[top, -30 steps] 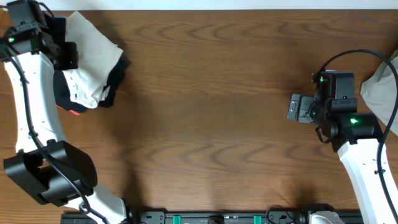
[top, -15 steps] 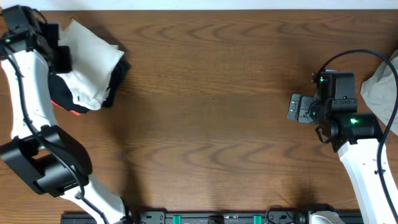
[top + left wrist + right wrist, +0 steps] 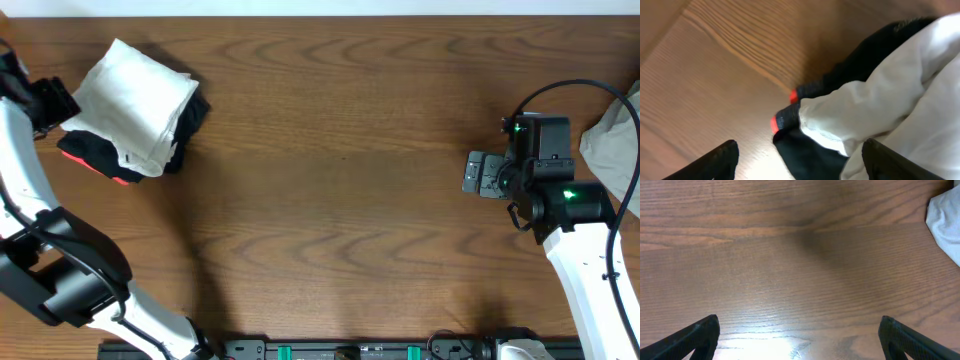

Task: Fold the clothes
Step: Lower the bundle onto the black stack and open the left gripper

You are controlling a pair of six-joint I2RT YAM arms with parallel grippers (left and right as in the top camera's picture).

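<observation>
The clothes, a white T-shirt [image 3: 135,100], lie folded in a bundle at the table's back left, on top of a black garment [image 3: 192,122]. My left gripper [image 3: 48,100] sits just left of the bundle, open and apart from the cloth. In the left wrist view, white folds [image 3: 900,90] fill the right side, and the left gripper [image 3: 800,152] holds nothing. My right gripper [image 3: 478,175] hovers open over bare wood at the right. Only the table shows between its jaws in the right wrist view [image 3: 799,330].
The black garment [image 3: 810,155] has a red-orange edge [image 3: 95,165] that sticks out under the shirt. A pale grey-white cloth [image 3: 615,145] lies at the table's right edge, and one corner [image 3: 945,220] appears in the right wrist view. The table's back edge runs close behind the bundle.
My left gripper opened, let go of the white shirt and drew back to the left. The shirt settled flatter on the black garment. The right arm did not move.
</observation>
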